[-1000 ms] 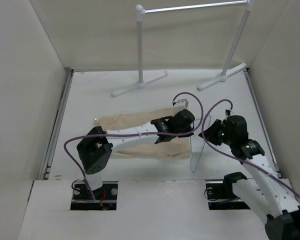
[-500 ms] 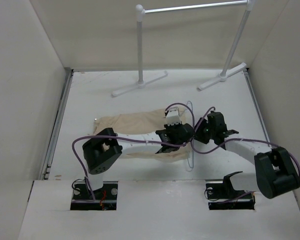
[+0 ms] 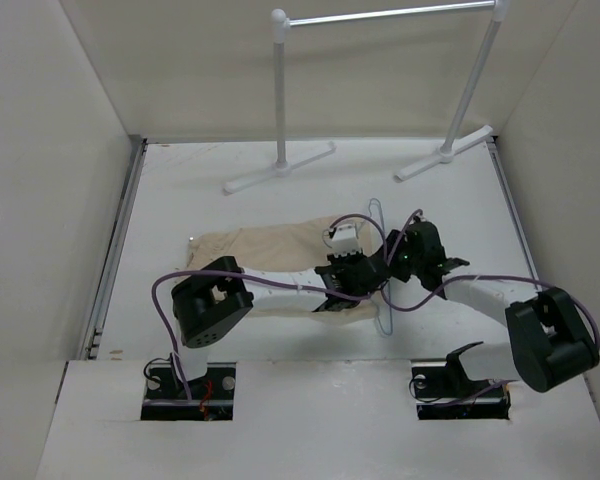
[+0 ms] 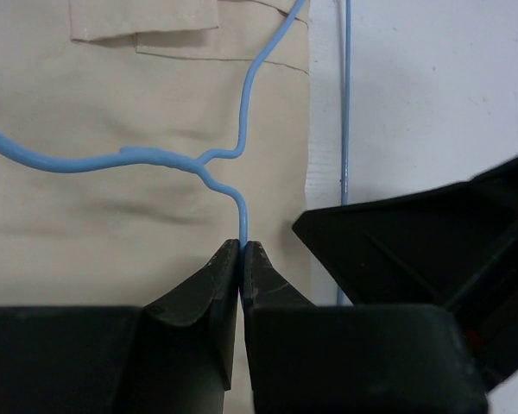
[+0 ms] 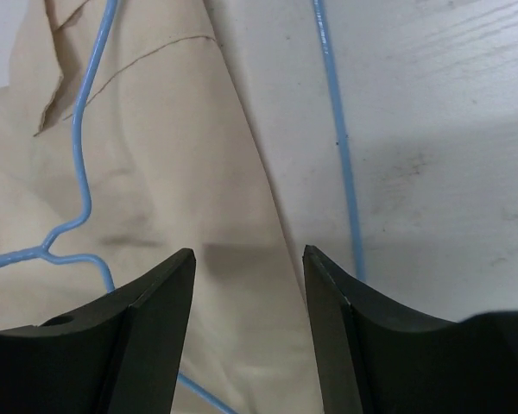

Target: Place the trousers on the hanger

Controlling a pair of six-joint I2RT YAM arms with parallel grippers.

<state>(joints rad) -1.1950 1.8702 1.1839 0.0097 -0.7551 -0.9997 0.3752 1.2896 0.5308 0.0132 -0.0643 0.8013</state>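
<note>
The white surface [image 3: 180, 190] is boxed in by pale walls [image 3: 50, 150] on the left, the right and the far side. There is open room along its left side and between the arms and the far wall. A white-poled garment rack [image 3: 280, 100] stands at the far end with its feet splayed on the surface, well apart from the work. The left arm [image 3: 270, 285] folds at a low elbow near its base and stretches right across the middle. The right arm [image 3: 480, 295] bends at an elbow by the right wall and reaches back left, so the two wrists meet close together right of centre, with purple cables [image 3: 160, 300] looping around them. The trousers [image 3: 250, 245] lie flat, from left of centre to under the wrists, partly covered by the left forearm. The hanger [image 4: 147, 154], a thin blue wire, lies over their right end. Its twisted neck is held above the cloth and one straight side runs on bare surface just beside the cloth's edge. The left hand [image 4: 242, 252] is clenched on the wire just below the twist. The right hand [image 5: 246, 259] hangs over the trousers' right edge, just beside the left, fingers spread and grasping nothing.
</note>
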